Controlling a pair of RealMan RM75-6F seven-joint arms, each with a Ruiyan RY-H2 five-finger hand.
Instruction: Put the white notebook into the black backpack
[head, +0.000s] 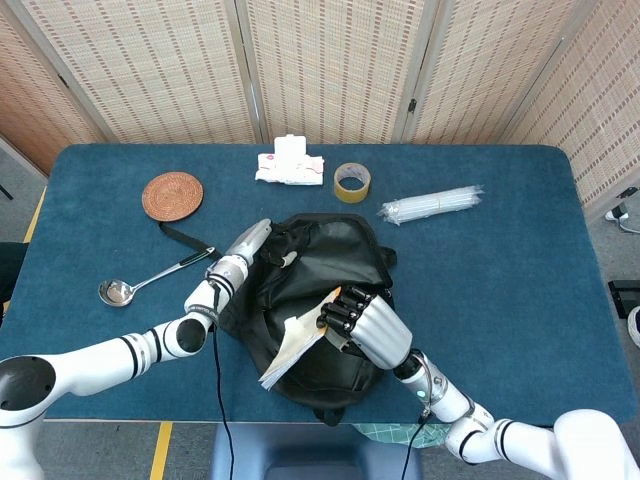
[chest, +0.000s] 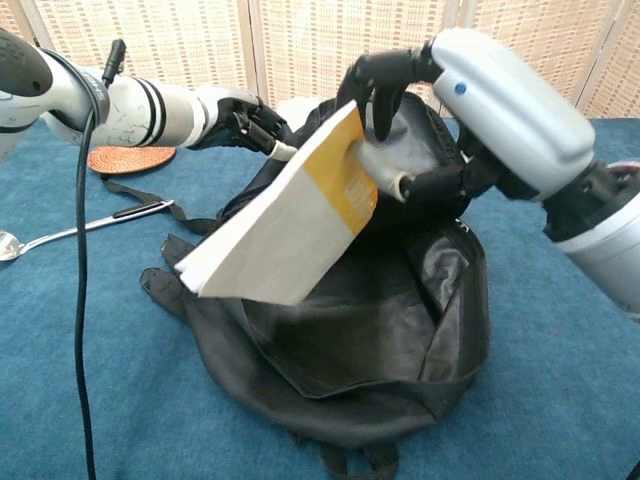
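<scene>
**White notebook tilted over the open backpack**

White notebook (chest: 285, 222) is being gripped by the right hand (chest: 440, 130) above the black backpack (chest: 400, 330), long axis slanting down-left. The flap is being pinched by the left hand (chest: 255, 125).

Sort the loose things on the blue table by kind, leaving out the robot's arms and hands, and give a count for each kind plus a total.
Backpack: 1
Notebook: 1
Ladle: 1
Woven coaster: 1
Tape roll: 1
White packet: 1
Bundle of clear straws: 1
Total: 7
</scene>
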